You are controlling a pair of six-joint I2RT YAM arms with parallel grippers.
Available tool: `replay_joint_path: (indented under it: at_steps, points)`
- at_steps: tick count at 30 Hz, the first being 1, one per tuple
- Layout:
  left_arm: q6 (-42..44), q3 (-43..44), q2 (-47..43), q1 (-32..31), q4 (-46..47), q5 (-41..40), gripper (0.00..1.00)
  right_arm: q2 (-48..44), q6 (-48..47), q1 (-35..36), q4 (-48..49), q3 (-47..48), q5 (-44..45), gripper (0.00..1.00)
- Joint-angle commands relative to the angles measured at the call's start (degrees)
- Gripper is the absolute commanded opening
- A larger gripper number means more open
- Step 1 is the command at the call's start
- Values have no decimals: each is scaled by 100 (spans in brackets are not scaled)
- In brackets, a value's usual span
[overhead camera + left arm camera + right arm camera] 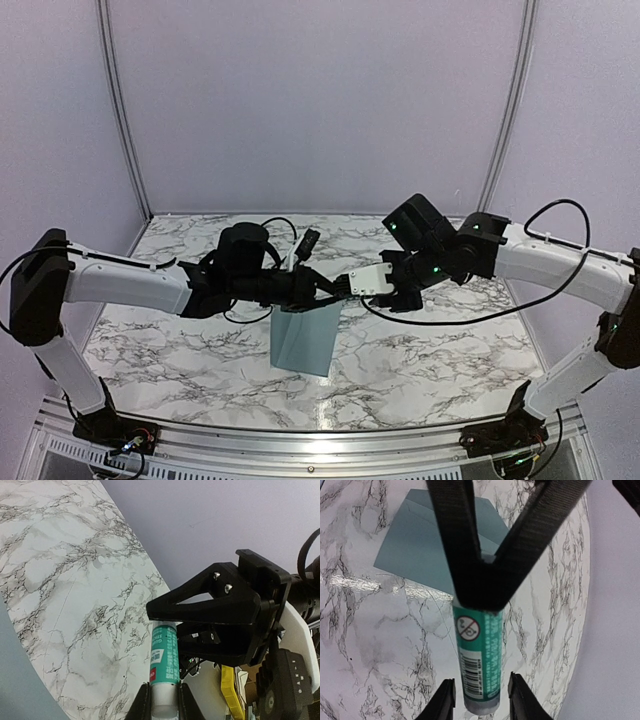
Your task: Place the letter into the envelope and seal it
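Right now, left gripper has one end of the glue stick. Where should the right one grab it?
The free barcode end of the glue stick, approached end-on from the right arm's side, jaws across the round barrel. The left gripper pinches the far end, and the right gripper straddles this one above the envelope.

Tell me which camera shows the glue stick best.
Right wrist: the glue stick lies lengthwise mid-frame, label and barcode visible. Left wrist shows a shorter stretch of it; the top view hardly any.
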Motion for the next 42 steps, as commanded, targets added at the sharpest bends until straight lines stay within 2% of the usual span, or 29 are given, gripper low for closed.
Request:
replay_joint_path:
  at_steps: [1,4,9,12,16,18,20,23,27,33,42]
  points:
    - [41,190,-140,15,-43,127,2,12,89,54,151,25,-20,27]
    - [78,203,-126,17,-40,98,3,20,116,55,158,-3,-105,15]
    - [436,127,-304,38,-42,-289,33,12,322,47,354,-158,-190,8]
    - [963,-143,-738,40,-39,-941,46,3,558,-96,437,-158,-690,7]
    - [1848,-654,-1515,-45,86,-2050,51,25,1165,-526,449,129,-1861,6]
    - [2135,-1004,-1924,-196,315,-2907,52,36,1544,-776,539,279,-2441,7]
    - [2409,-1379,-2184,-376,922,-3511,53,7,1965,-963,794,309,-2884,7]
    - [2838,-1755,-2354,-554,1850,-3829,55,20,2406,-1108,940,417,-3356,7]
    - [3093,-1798,-2199,-653,2708,-3805,57,-14,2988,-1350,1230,428,-4156,6]
    - [3023,-1451,-1328,-764,3806,-3217,59,39,3687,-1770,1662,285,-5678,6]
    - [2466,-781,-165,-833,4674,-2733,59,78,4141,-1834,2017,103,-6192,6]
